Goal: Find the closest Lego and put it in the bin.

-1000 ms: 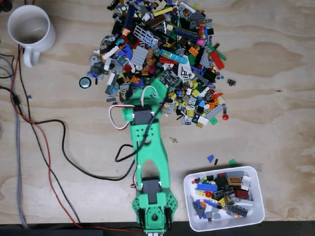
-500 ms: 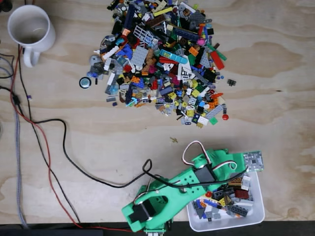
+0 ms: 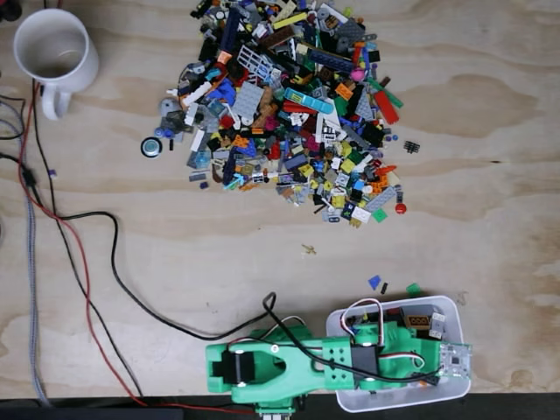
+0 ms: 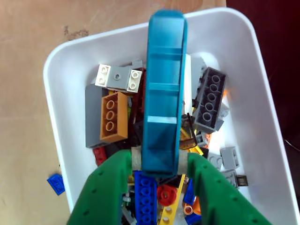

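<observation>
- Plywood tabletop (image 3: 490,175) carries everything.
- Hand (image 4: 157,171) grasps a translucent blue Lego (image 4: 163,93), poised over the white bin (image 4: 70,65) of bricks.
- Farther off lie the Lego pile (image 3: 289,105) and a mug (image 3: 54,52).

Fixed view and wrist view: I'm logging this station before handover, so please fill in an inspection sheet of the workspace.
Surface: plywood table, bare wood.
Job's things: white bin partly filled with bricks; large Lego pile at the top of the fixed view.
Clutter: white mug top left; blue piece and green piece loose just outside the bin.
Grippers: gripper over the bin; translucent teal brick held between the green fingers.
Cables: black cable and red cable run along the left.
Surroundings: nothing seen.
</observation>
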